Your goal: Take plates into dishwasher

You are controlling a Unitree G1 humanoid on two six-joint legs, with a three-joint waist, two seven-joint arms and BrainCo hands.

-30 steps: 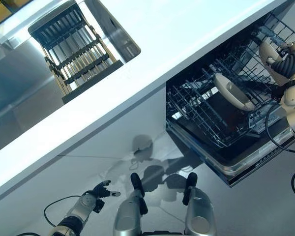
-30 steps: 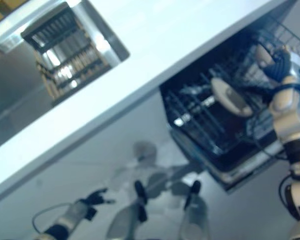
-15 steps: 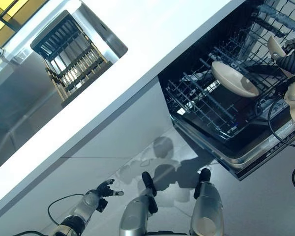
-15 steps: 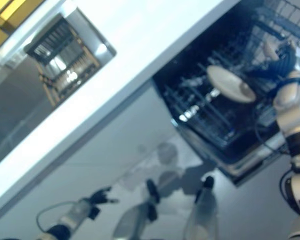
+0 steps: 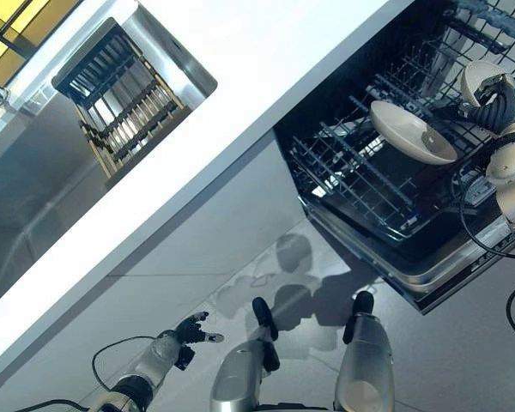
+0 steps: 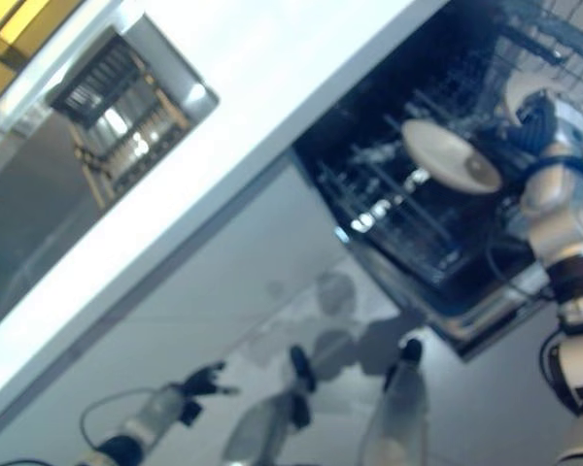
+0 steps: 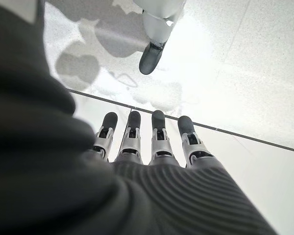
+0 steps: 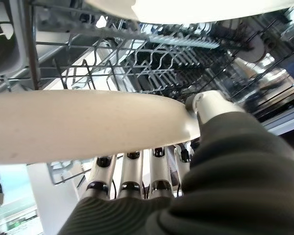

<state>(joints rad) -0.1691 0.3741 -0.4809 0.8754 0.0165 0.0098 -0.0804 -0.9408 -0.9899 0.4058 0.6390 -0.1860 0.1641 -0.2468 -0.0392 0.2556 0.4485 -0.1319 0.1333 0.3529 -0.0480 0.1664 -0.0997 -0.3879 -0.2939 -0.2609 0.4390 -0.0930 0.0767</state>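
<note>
The dishwasher's lower rack [image 5: 360, 180] is pulled out at the upper right. A cream plate [image 5: 412, 133] stands tilted among its tines. My right hand [image 5: 500, 101] is at the rack's right side, shut on a second cream plate [image 5: 476, 75]. In the right wrist view that held plate [image 8: 88, 125] lies across the hand, with the thumb [image 8: 210, 105] over its rim and the fingers [image 8: 132, 171] beneath it. The other plate [image 8: 201, 9] shows beyond it. My left hand [image 5: 191, 329] hangs low at the lower left, open and holding nothing.
A white countertop [image 5: 266, 77] runs diagonally across the view. A steel sink with a dark slatted drying rack [image 5: 124, 94] is set in it at the upper left. The open dishwasher door [image 5: 429, 275] juts out over the pale tiled floor [image 7: 245, 73].
The camera has shifted, so the whole scene sits differently. My right hand still holds its plate by the rack's right side. The left hand has not visibly moved.
</note>
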